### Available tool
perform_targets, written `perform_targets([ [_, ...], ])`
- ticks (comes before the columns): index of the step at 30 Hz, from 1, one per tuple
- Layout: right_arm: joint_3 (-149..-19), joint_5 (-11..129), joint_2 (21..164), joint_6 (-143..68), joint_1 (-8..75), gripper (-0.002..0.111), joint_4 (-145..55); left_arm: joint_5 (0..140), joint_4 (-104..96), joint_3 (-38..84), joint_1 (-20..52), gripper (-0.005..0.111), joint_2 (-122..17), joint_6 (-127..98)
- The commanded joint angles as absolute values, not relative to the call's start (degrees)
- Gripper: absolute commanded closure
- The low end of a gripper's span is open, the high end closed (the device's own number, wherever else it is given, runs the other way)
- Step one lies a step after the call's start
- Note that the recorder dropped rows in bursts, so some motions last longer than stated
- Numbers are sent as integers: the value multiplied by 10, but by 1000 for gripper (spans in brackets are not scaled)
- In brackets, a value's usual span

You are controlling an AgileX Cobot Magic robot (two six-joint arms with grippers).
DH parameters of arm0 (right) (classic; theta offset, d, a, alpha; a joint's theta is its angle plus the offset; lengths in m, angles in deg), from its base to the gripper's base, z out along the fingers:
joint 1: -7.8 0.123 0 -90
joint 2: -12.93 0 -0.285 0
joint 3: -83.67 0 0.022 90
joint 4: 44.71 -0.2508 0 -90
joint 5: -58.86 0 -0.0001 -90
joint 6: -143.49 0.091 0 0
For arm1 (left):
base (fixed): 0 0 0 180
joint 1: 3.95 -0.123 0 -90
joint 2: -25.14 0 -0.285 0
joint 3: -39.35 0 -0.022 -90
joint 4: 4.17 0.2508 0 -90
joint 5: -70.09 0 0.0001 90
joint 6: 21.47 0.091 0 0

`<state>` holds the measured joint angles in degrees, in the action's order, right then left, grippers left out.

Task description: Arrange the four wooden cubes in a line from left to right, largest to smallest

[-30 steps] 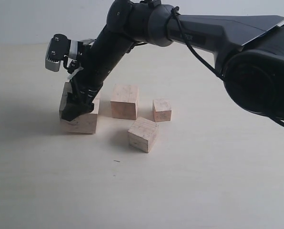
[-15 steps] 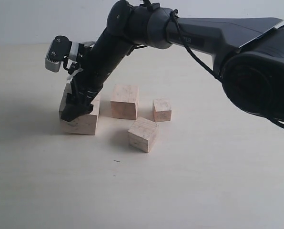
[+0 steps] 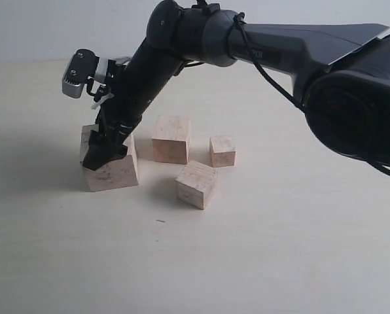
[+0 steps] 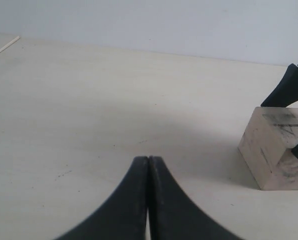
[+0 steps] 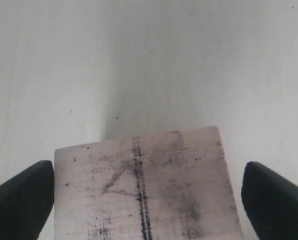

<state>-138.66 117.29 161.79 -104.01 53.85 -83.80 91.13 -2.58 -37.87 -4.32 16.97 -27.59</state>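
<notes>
The largest cube (image 3: 113,173), with dark scuff marks on top (image 5: 144,185), sits at the far left of the group. My right gripper (image 3: 103,147) has reached across from the right and straddles it from above, open. In the right wrist view one finger (image 5: 24,192) lies against the cube's edge, while a thin gap shows before the other finger (image 5: 274,195). To its right stands the second cube (image 3: 171,139), then the smallest cube (image 3: 222,151). A mid-sized cube (image 3: 196,184) lies in front of those two, turned askew. My left gripper (image 4: 148,160) is shut on nothing, well above bare table, with the large cube (image 4: 274,150) off to one side.
The pale tabletop (image 3: 280,261) spreads bare in front of the cubes and to their right. The right arm's dark links (image 3: 280,39) span the upper part of the exterior view above the cubes.
The largest cube has turned under the right gripper, so its front face now slants toward the right. The gripper shifted only slightly. The other three cubes stayed put.
</notes>
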Motion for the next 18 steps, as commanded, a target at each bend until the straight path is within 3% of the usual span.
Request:
perform_targets([
  [1,-1389,1169,1616,-1026,538,12,-838,904,-23,-379,-38,107,174,-276],
  [18,-1389,1141,1616,-947,538,12,-776,904,-23,-379,-38,107,174,-276],
])
